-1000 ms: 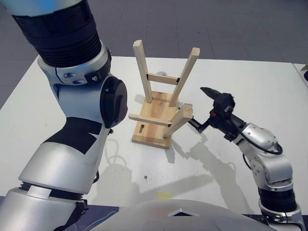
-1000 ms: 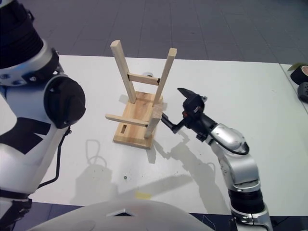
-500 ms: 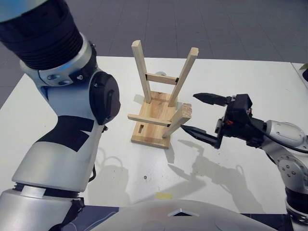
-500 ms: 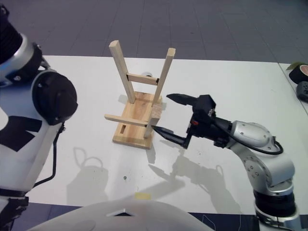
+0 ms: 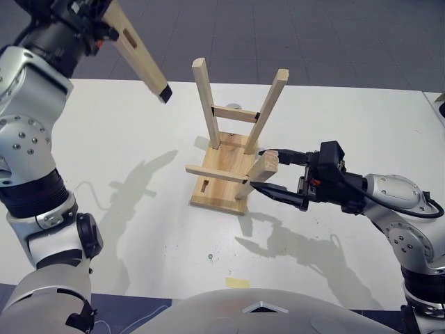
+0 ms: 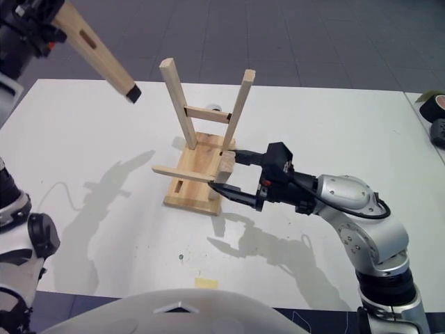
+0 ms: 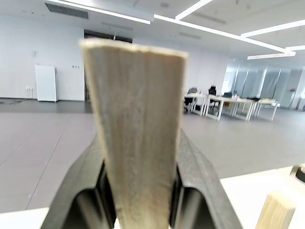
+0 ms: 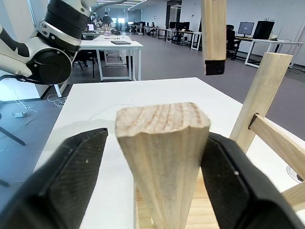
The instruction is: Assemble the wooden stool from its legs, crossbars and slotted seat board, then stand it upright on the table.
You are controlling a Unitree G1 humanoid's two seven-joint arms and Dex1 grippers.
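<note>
The right gripper [image 5: 258,168] is straddling the top of the near leg [image 8: 164,143], its fingers spread to either side; the half-built stool is resting with its seat board [image 5: 217,196] down on the white table [image 5: 361,118]; the left gripper [image 7: 138,191] is pinching a loose leg [image 5: 139,59] high above the table's left side.

The raised leg [image 5: 141,54] is cut off at the head views' top edge.

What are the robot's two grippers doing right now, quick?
Left gripper: closed, holding a loose wooden leg up in the air.
Right gripper: open, its fingers either side of the stool's near leg.
</note>
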